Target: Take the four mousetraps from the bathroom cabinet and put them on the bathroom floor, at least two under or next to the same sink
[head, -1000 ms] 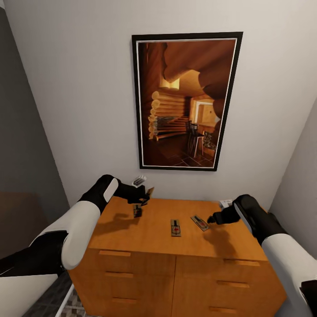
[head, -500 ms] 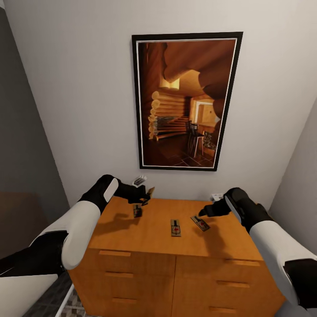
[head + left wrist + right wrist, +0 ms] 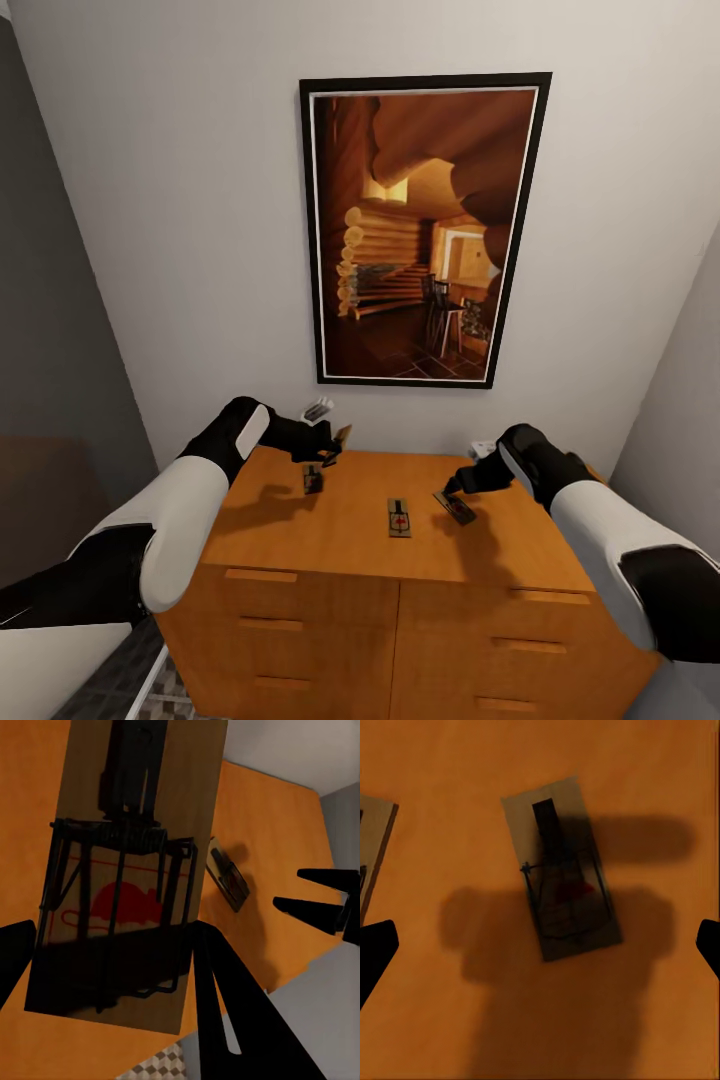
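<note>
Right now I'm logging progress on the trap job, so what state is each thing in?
Left gripper: shut on a mousetrap, held off the cabinet top.
Held mousetrap: gripped, lifted.
Right gripper: open, above the right mousetrap.
Right mousetrap: flat on the cabinet, ungripped.
Middle mousetrap: flat on the cabinet.
Left mousetrap: on the cabinet, under the left gripper.
Cabinet: visible drawers closed.

Cabinet (image 3: pixel 400 600): lower drawers cut off by the head view's bottom edge. Second mousetrap (image 3: pixel 371 862) cropped at the right wrist view's edge (a sliver remains). Right gripper (image 3: pixel 452 487): fingertip spacing too small to read from the head view.
</note>
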Tool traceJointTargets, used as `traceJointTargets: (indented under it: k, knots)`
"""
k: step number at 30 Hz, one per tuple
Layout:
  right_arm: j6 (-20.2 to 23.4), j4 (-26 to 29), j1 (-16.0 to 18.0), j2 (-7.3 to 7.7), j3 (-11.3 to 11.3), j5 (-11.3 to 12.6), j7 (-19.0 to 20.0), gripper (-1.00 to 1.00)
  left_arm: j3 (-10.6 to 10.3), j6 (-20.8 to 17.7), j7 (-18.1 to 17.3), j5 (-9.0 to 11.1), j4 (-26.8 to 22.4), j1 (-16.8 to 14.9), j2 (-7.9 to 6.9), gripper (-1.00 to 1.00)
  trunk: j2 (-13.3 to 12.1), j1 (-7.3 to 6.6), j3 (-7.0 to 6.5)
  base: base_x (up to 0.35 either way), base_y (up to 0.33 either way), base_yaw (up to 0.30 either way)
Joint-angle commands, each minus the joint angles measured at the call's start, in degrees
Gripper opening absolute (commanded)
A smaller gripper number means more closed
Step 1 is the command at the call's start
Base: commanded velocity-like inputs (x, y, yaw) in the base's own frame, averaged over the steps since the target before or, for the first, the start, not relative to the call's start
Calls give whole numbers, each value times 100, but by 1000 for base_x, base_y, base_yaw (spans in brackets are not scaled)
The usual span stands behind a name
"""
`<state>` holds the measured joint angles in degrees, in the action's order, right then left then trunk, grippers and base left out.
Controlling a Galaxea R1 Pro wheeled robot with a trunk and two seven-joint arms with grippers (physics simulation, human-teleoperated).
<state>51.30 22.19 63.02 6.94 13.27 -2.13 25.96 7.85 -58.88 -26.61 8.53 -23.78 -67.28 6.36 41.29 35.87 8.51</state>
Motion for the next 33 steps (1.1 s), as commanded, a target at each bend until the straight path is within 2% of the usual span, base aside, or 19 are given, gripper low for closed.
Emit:
traceJointTargets:
  k: [1,6,10,11,13,14,19,25,33]
  knots:
    - [-124,-48,22,0,60,-66,57,100,32,-35,7,-7,-4,-5,5,-100,8,2,10,0,0,0]
    - [-344,-105,40,-5,98,-132,225,100,32,-35,7,-8,-4,-5,4,-100,8,2,10,0,0,0]
    - [-434,-129,47,-5,120,-261,535,100,32,-35,7,-6,-4,-5,5,-100,8,2,10,0,0,0]
    - [-457,-136,55,-5,126,-466,742,100,32,-35,7,-4,-4,-5,5,-100,8,2,10,0,0,0]
    - [-464,-139,67,-6,128,-646,847,100,32,-35,7,-6,-4,-5,5,-100,8,2,10,0,0,0]
    - [-463,-141,84,-7,129,-835,926,100,32,-35,7,-7,-4,-5,5,-100,8,2,10,0,0,0]
    - [-375,-144,147,-8,131,-1188,1132,100,32,-35,7,-7,-4,-5,6,-100,8,2,10,0,0,0]
    - [-187,-145,250,-1,132,-1372,1549,100,25,-35,7,-9,-4,-5,-1,-100,8,2,10,0,0,0]
    - [-154,-158,268,1,136,-1399,1632,100,24,-35,7,-9,-4,-5,-3,-100,8,2,10,0,0,0]
